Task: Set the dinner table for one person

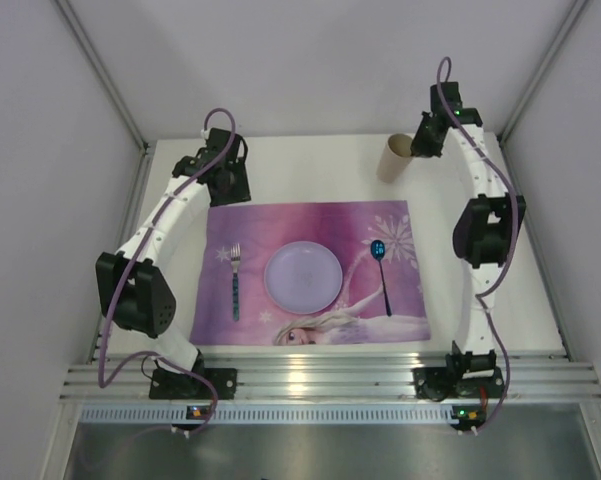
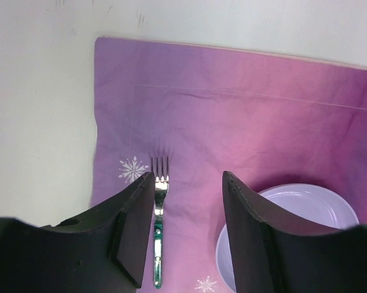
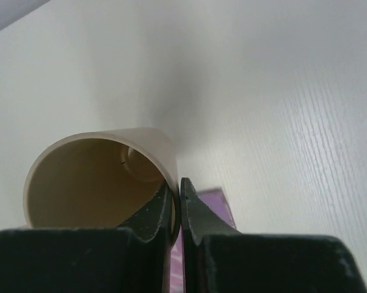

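Observation:
A beige cup [image 1: 393, 158] is held up over the white dinner table [image 1: 310, 160] just beyond the far right corner of the purple placemat [image 1: 280, 220]. My right gripper [image 3: 178, 183] is shut on the wall of the cup [image 3: 98, 177], one finger inside the rim and one outside. On the mat lie a fork [image 1: 235, 280], a lilac plate [image 1: 303, 276] and a blue-bowled spoon [image 1: 382, 270]. My left gripper [image 2: 188, 177] hangs open over the mat's far left part with nothing in it. The fork [image 2: 159, 207] lies below, beside its left finger, and the plate [image 2: 305, 204] shows past the right one.
Grey walls close in the table on the left, far and right sides. An aluminium rail [image 1: 320, 380] runs along the near edge, where both arm bases are bolted. A corner of the placemat [image 3: 217, 204] shows under the right gripper.

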Available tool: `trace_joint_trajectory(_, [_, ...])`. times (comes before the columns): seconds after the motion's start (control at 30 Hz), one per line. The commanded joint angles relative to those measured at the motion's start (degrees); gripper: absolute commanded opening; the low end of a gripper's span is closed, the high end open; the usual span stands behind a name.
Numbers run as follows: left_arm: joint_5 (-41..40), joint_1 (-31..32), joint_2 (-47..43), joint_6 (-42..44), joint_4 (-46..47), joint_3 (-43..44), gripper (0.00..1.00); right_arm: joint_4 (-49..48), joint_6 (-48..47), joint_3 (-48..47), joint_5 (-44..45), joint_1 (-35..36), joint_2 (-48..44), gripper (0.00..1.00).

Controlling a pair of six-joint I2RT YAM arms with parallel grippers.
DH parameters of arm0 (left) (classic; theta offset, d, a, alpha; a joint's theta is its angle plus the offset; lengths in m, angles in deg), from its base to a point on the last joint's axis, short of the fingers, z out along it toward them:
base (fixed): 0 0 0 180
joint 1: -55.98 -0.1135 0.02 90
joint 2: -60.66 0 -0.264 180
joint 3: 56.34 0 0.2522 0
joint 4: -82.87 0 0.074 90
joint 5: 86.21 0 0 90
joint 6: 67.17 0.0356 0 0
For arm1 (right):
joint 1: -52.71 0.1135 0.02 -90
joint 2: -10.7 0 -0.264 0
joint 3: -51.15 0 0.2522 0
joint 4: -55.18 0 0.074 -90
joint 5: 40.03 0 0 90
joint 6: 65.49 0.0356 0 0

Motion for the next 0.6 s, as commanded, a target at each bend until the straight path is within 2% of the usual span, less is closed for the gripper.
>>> trace_joint_trajectory(0.0, [1.5, -0.3, -1.8, -0.8, 2.1, -1.4, 0.53, 5.3, -5.2, -0.2, 0.9, 3.9, -10.9, 0.0])
trace_joint_trajectory(0.23, [3.2, -0.2, -5.8, -1.8, 4.9, -7.8, 0.54, 6.8, -7.0, 14.7, 3.2, 11.4, -21.5, 0.0])
trace_joint_trajectory(0.43, [4.0, -0.2, -9.0, -2.2, 6.1, -11.9, 0.54, 1.3, -6.2, 30.2, 6.9, 15.8, -26.5, 0.0])
trace_joint_trajectory(0.57, [4.3, -0.2, -11.1, -2.0, 5.5, -13.5, 0.54, -3.1, -5.2, 34.7, 10.7, 16.6, -26.4, 0.0])
